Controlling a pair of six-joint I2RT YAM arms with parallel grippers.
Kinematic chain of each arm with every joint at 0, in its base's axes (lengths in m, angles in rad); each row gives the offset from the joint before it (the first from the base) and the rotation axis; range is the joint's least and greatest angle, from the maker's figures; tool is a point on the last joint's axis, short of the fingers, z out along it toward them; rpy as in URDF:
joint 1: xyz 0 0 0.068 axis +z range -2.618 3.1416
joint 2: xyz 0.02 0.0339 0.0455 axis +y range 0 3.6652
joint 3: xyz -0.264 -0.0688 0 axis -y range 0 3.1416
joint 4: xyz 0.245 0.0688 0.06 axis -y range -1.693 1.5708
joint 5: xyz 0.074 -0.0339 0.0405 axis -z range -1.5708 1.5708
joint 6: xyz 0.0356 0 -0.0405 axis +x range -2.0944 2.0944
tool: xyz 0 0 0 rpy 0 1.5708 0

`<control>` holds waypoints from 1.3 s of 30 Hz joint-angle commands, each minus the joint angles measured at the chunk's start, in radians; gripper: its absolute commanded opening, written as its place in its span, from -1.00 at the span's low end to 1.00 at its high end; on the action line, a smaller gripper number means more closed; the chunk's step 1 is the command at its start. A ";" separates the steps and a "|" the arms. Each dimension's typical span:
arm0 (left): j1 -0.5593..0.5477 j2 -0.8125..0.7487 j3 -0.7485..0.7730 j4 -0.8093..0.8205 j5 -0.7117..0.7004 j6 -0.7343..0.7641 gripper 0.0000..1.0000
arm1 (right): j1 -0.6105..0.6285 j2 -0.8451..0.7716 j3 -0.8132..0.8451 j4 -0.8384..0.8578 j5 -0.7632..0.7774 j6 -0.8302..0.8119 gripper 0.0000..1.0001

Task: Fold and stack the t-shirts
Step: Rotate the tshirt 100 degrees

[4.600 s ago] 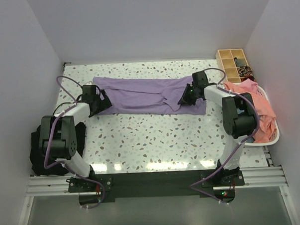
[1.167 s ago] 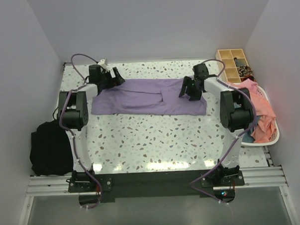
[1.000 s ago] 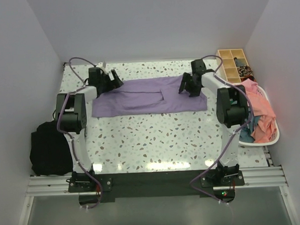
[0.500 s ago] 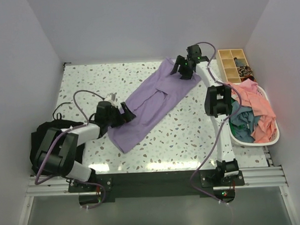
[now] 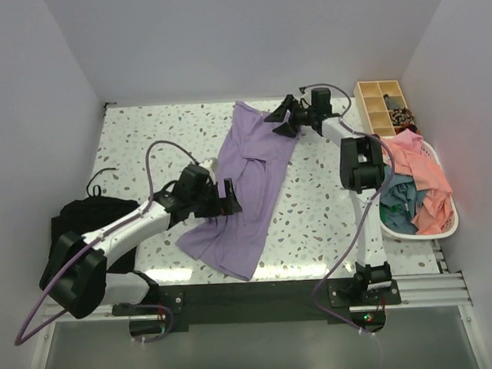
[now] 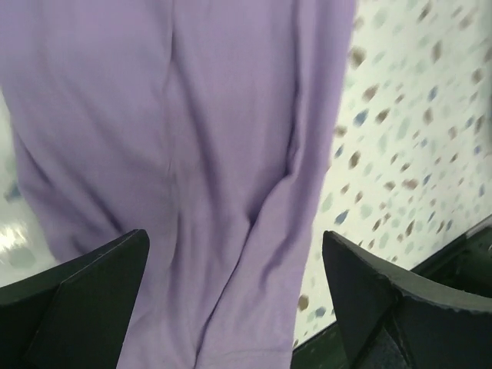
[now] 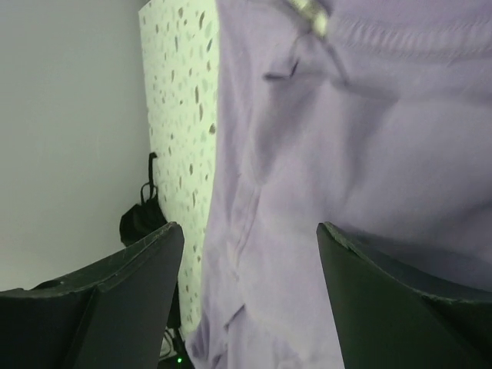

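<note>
A lavender t-shirt (image 5: 250,180), folded into a long strip, lies on the speckled table (image 5: 329,205) from the far centre down to the near edge. My left gripper (image 5: 229,198) hovers over its middle, jaws wide open, with purple cloth (image 6: 223,154) filling the gap below my left gripper (image 6: 234,234). My right gripper (image 5: 274,123) stands open at the strip's far end, and the shirt (image 7: 323,154) spreads under my right gripper (image 7: 250,224). A salmon-pink t-shirt (image 5: 429,176) and a teal one (image 5: 398,206) lie in the basket.
A white basket (image 5: 420,236) sits at the table's right edge. A wooden compartment box (image 5: 380,105) stands at the far right corner. A black fabric bundle (image 5: 76,220) lies off the left edge, also in the right wrist view (image 7: 142,219). Walls close in on three sides.
The lavender strip has swung from lying crosswise at the back to lying nearly lengthwise. My left gripper came toward the near centre; my right gripper moved left along the far edge.
</note>
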 commanded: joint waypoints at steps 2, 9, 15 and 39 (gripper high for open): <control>0.065 -0.043 0.273 0.013 -0.122 0.146 1.00 | -0.019 -0.362 -0.193 0.111 0.015 -0.148 0.50; 0.229 0.438 0.668 0.292 0.214 0.288 1.00 | 0.007 -0.724 -0.586 -0.082 0.281 -0.300 0.50; 0.240 1.006 1.266 0.243 0.535 0.261 1.00 | 0.139 -0.978 -0.859 -0.187 0.459 -0.386 0.50; 0.329 1.465 1.540 0.351 0.661 0.173 1.00 | 0.596 -0.935 -1.192 -0.056 0.269 -0.235 0.50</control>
